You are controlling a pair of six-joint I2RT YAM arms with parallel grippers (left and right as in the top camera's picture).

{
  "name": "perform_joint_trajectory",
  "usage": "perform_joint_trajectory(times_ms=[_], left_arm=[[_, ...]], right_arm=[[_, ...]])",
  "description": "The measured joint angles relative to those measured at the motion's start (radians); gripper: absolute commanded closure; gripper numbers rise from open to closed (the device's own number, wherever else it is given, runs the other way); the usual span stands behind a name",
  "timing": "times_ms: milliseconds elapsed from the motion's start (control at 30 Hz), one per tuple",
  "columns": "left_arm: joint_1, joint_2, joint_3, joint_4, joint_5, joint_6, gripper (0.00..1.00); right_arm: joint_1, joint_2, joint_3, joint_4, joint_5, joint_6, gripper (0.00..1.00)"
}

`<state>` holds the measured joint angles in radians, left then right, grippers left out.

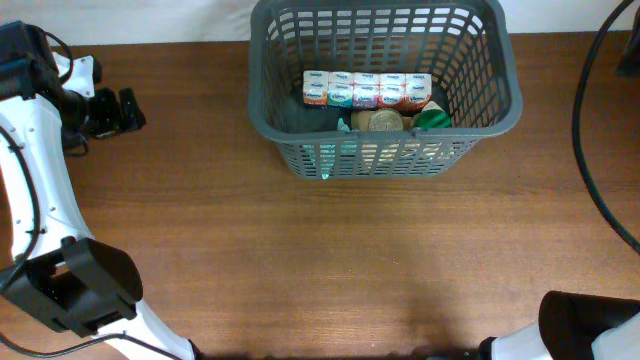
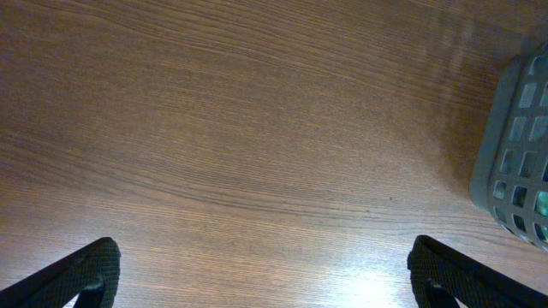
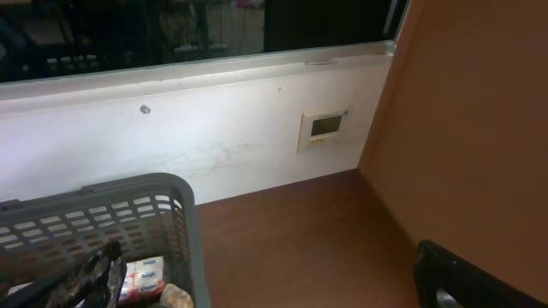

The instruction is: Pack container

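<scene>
The container (image 1: pixel 400 158) sits at twelve o'clock on the bench (image 1: pixel 300 260), with cartons (image 1: pixel 366 90) rowed tightly inside — likely to save room. Left tool (image 2: pixel 261 275) and right tool (image 3: pixel 287 275) both gape wide and empty — seemingly free for another item.

Large dark grey plastic shopping basket (image 1: pixel 380 157), rectangular, with lattice-slotted walls and a thick rim, standing upright and open-topped on the brown wooden table (image 1: pixel 330 260) near its far edge, right of centre, long sides parallel to that edge. Inside, on its floor, a row of small white cartons (image 1: pixel 367 90) lies across the middle, with a round tan item (image 1: pixel 380 120) and a green item (image 1: pixel 432 118) against the near wall. One rounded corner (image 2: pixel 514 171) shows in the left wrist view, and a wall and rim (image 3: pixel 128 218) in the right wrist view.
</scene>
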<state>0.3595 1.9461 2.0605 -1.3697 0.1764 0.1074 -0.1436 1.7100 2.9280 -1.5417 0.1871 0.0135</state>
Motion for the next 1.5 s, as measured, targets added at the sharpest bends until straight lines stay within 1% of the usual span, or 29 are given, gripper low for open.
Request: perform_joint_trajectory(times_ms=[167, 267, 333, 433, 467, 533, 567, 600, 633, 667, 733, 767, 800, 833, 900, 933, 1067, 1133, 1300, 1500], left_arm=[[0.000, 0.000, 0.000, 0.000, 0.000, 0.000, 0.01], [0.000, 0.000, 0.000, 0.000, 0.000, 0.000, 0.01], [0.000, 0.000, 0.000, 0.000, 0.000, 0.000, 0.01], [0.000, 0.000, 0.000, 0.000, 0.000, 0.000, 0.01], [0.000, 0.000, 0.000, 0.000, 0.000, 0.000, 0.01], [0.000, 0.000, 0.000, 0.000, 0.000, 0.000, 0.01], [0.000, 0.000, 0.000, 0.000, 0.001, 0.000, 0.01], [0.000, 0.000, 0.000, 0.000, 0.000, 0.000, 0.01], [0.000, 0.000, 0.000, -0.003, 0.001, 0.000, 0.01], [0.000, 0.000, 0.000, 0.000, 0.001, 0.000, 0.01], [0.000, 0.001, -0.001, -0.001, 0.000, 0.000, 0.01], [0.000, 0.001, -0.001, 0.000, 0.001, 0.000, 0.01], [0.000, 0.001, -0.002, -0.003, 0.002, 0.000, 0.01], [0.000, 0.001, -0.002, 0.000, 0.001, 0.000, 0.01], [0.000, 0.001, -0.002, -0.002, 0.000, 0.000, 0.01], [0.000, 0.001, -0.002, -0.001, 0.000, 0.000, 0.01], [0.000, 0.001, -0.002, -0.001, 0.000, 0.000, 0.01], [0.000, 0.001, -0.002, 0.000, 0.000, 0.000, 0.01], [0.000, 0.001, -0.002, 0.000, 0.000, 0.000, 0.01], [0.000, 0.001, -0.002, 0.000, 0.000, 0.000, 0.01]], right_arm=[[0.000, 0.000, 0.000, 0.000, 0.000, 0.000, 0.01], [-0.004, -0.009, -0.010, -0.029, 0.002, 0.000, 0.01], [-0.023, -0.052, -0.061, -0.015, 0.003, 0.001, 0.01], [-0.053, -0.212, -0.280, 0.092, 0.000, 0.000, 0.01], [-0.058, -0.322, -0.420, 0.185, 0.000, 0.000, 0.01], [-0.058, -0.479, -0.623, 0.336, -0.002, 0.000, 0.01], [-0.059, -0.689, -0.890, 0.492, -0.005, 0.000, 0.01], [-0.059, -0.772, -0.981, 0.529, -0.010, 0.001, 0.01], [-0.059, -0.930, -1.181, 0.669, -0.021, 0.001, 0.01], [-0.059, -1.035, -1.325, 0.723, -0.034, 0.001, 0.01], [-0.051, -1.238, -1.637, 0.806, -0.069, 0.000, 0.01], [-0.044, -1.281, -1.725, 0.801, -0.086, 0.000, 0.01], [-0.024, -1.357, -1.909, 0.793, -0.111, 0.000, 0.01], [-0.013, -1.387, -1.997, 0.807, -0.123, 0.000, 0.01], [0.018, -1.481, -2.241, 0.789, -0.148, 0.000, 0.01], [0.023, -1.514, -2.309, 0.813, -0.153, 0.000, 0.01], [0.026, -1.612, -2.522, 0.946, -0.169, 0.000, 0.01], [0.026, -1.640, -2.609, 0.982, -0.175, 0.000, 0.01], [0.027, -1.686, -2.738, 0.996, -0.182, 0.000, 0.01], [0.027, -1.694, -2.775, 1.004, -0.182, 0.000, 0.01]])
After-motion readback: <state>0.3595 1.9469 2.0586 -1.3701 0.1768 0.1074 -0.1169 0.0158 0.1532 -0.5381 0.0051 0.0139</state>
